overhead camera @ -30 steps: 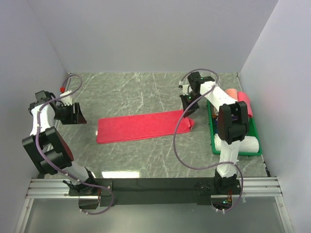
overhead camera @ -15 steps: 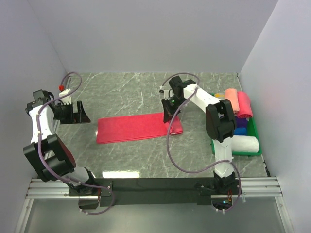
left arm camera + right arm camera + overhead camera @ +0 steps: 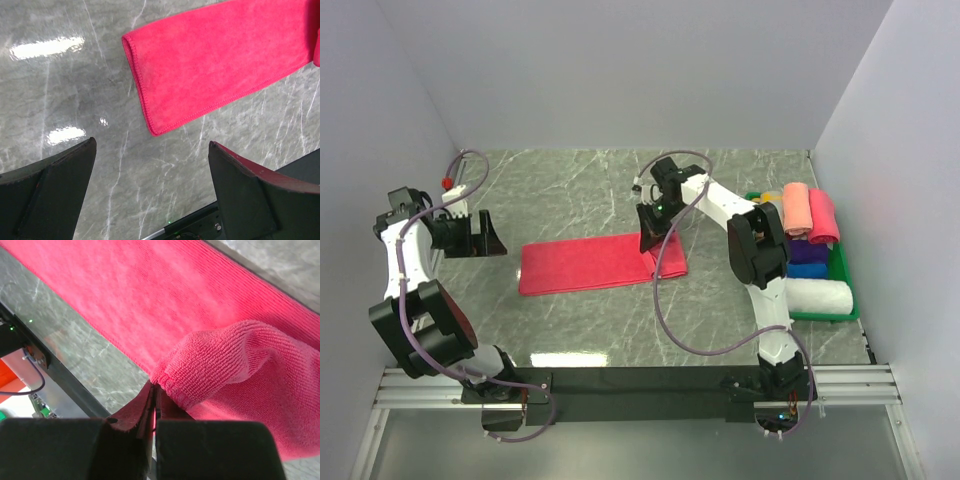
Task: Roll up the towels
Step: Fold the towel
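Red towel: the red towel lies flat along the middle of the marble table, its long side running from 9 to 3 o'clock in the top view.
Turned end: its 3 o'clock end is lifted and doubled back over the flat part, forming a rounded hump in the right wrist view.
Right gripper: the right gripper sits on that turned end with its jaws pressed together, pinching the hemmed edge of the cloth.
Left gripper: the left gripper hangs at 9 o'clock of the towel, well apart from it, with its jaws spread wide and nothing between them.
Left wrist view: the towel's near corner lies at 12 o'clock from the gap between the fingers, untouched.
Tray: a green tray stands at the table's 3 o'clock edge.
Tray contents: a salmon roll and a pink roll lie side by side at its 12 o'clock end, then a blue towel, then a white roll at 6 o'clock.
In the way: the right arm's purple cable loops over the table at 6 o'clock of the turned end.
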